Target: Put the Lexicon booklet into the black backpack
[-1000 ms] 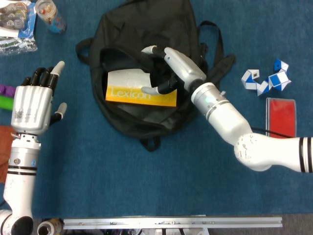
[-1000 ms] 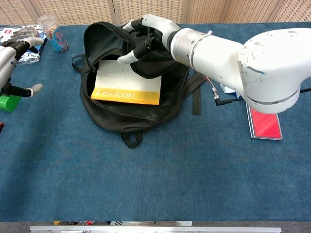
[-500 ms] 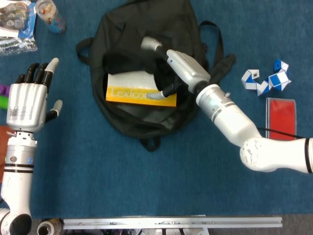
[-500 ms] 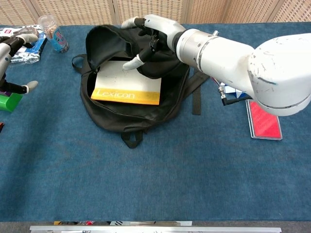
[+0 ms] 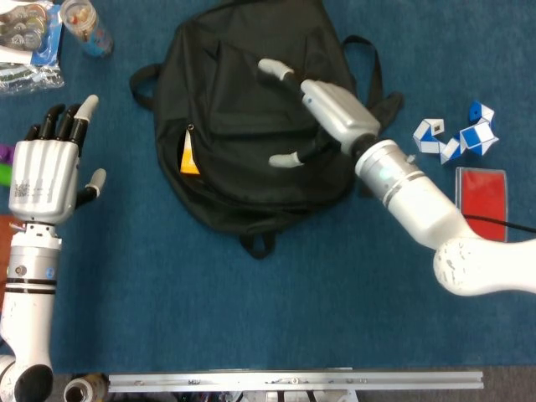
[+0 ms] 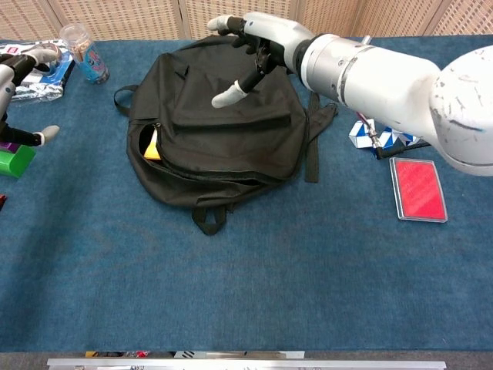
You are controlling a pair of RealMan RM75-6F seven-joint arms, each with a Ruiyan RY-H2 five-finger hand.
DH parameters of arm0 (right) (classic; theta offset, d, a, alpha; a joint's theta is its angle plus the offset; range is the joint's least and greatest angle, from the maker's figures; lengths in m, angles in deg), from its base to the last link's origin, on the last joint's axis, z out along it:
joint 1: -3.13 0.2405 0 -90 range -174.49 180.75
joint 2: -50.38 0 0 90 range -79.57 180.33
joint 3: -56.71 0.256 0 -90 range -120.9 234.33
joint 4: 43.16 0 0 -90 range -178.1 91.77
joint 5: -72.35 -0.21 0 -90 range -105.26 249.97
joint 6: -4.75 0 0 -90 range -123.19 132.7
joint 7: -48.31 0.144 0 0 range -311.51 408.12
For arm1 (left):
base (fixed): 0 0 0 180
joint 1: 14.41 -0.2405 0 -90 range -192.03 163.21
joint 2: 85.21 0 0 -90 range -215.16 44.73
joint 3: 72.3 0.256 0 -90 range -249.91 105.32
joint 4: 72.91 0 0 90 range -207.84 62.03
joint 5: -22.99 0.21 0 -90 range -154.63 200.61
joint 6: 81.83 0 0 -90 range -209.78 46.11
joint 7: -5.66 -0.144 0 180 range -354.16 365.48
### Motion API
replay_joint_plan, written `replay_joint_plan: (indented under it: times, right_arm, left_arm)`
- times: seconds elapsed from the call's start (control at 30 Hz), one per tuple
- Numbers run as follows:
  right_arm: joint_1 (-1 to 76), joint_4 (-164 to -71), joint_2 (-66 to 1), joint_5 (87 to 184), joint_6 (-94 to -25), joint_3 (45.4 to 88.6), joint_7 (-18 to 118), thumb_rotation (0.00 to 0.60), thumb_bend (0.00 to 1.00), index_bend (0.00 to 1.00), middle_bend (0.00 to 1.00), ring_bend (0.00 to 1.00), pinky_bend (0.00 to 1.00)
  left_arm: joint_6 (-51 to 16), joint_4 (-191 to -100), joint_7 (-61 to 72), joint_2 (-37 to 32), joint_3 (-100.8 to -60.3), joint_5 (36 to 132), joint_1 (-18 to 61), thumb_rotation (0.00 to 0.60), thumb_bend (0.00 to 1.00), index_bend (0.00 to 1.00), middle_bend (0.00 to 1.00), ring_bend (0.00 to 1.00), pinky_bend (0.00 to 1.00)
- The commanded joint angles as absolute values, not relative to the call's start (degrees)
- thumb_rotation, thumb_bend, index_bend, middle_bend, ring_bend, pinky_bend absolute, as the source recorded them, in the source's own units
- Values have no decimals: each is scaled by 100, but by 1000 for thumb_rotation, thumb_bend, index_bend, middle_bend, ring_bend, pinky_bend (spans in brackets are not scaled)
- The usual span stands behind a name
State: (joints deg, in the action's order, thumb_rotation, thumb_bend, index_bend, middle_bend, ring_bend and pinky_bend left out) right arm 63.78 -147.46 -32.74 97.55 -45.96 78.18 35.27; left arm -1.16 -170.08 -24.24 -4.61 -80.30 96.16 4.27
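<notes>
The black backpack (image 5: 243, 126) (image 6: 223, 123) lies flat on the blue table, its flap down over the opening. Of the Lexicon booklet only a small yellow corner (image 5: 189, 159) (image 6: 152, 148) shows at the zipper gap on the bag's left side; the rest is hidden inside. My right hand (image 5: 322, 109) (image 6: 258, 38) hovers over the bag's upper right part with its fingers spread and nothing in it. My left hand (image 5: 46, 167) (image 6: 15, 69) is raised well left of the bag, fingers extended, holding nothing.
A blue-and-white snake puzzle (image 5: 456, 134) (image 6: 385, 137) and a red case (image 5: 480, 201) (image 6: 418, 189) lie right of the bag. At the far left are a small jar (image 5: 84, 25) (image 6: 83, 52), a packet (image 5: 29, 42) and a green block (image 6: 15, 160).
My right hand let go of the flap and drew back to the right. The flap dropped over the booklet, leaving only a yellow corner showing. The left hand barely shifted.
</notes>
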Motion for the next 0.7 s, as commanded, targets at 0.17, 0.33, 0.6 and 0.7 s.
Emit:
replay_joint_plan:
  times: [0.17,0.33,0.6,0.7]
  right_arm:
    - [5672,-15073,-2996,10950,-6208,7211,3150,600,50,76,227,107,133]
    - [5022,-15230,-2591,11958,-7143,6654,2891,600,328,437,473,385,462]
    - [3913,-15523,-1470,12940,-7551,5791,3185,600,401,599,579,489,643]
    - [3497,-15499,-1208,13330,-7720,5535,3444,600,386,599,579,489,643]
  left_arm:
    - [-113,-17043,-2231,-619,-7995,9644,358,600,246,105,205,152,328]
    - [-77,-17049,-1966,-761,-7965,9692,271,600,246,108,205,152,328]
    - [-10,-16938,-1472,-1043,-7823,9792,44,600,246,114,205,152,328]
    - [61,-16920,-1327,-1118,-7759,9863,-56,600,246,114,205,152,328]
